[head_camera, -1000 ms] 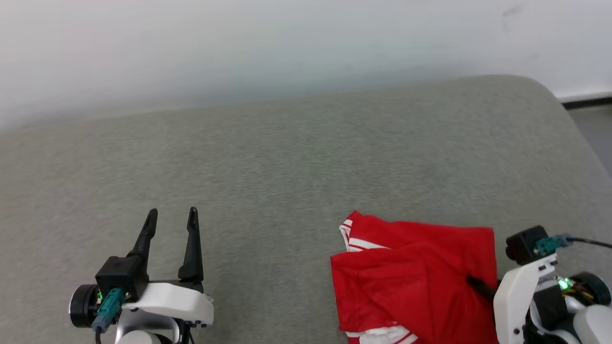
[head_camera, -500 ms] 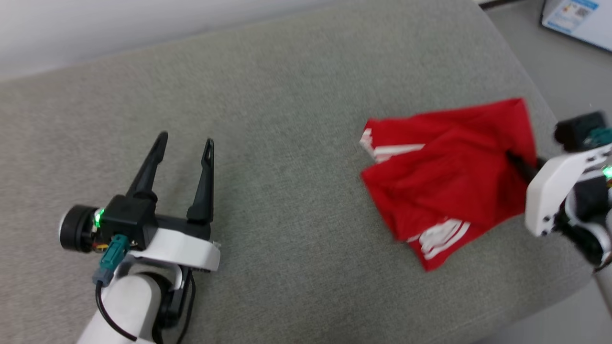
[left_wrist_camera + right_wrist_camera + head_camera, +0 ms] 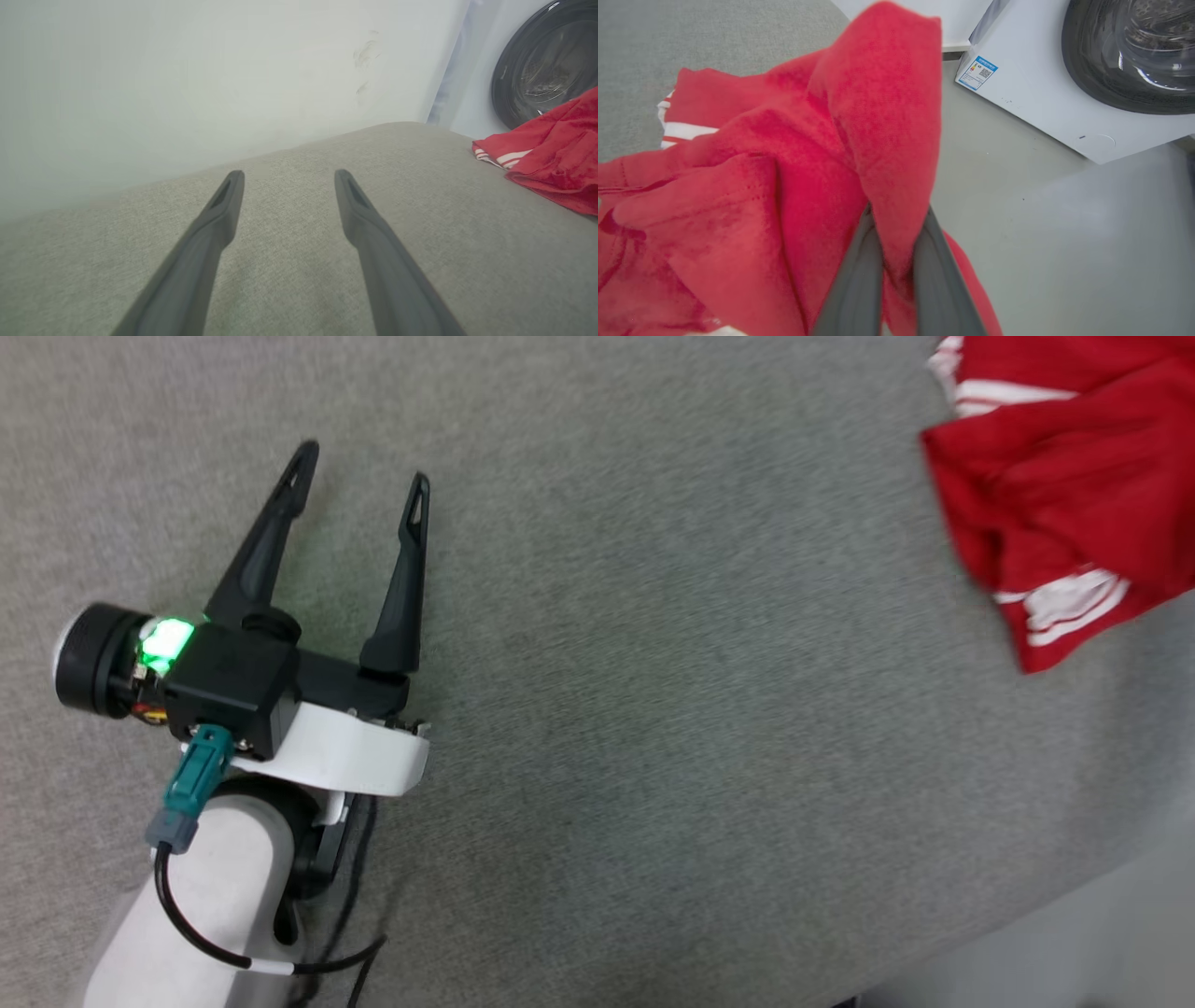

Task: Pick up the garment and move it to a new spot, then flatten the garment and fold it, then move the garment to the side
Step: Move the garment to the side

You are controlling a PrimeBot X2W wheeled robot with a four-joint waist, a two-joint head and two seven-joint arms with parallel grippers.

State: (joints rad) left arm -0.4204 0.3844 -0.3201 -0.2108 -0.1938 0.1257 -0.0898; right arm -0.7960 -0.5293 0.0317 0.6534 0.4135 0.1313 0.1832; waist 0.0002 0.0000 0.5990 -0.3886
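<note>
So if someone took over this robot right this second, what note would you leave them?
Left gripper: open, empty, over the grey cushion.
Right gripper: shut on a fold of the garment, raising that part.
Garment: bunched, roughly folded, at the cushion's right edge.
Done: seemingly the folding.
Left: probably set it aside and release.

Head cam top-down; L/R wrist cams low, close; all w/ garment (image 3: 1055, 476)

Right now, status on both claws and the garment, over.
Left claw open, empty, over grey cushion. Right claw shut on garment, fold pinched. Washing machine on floor beyond cushion edge.
</note>
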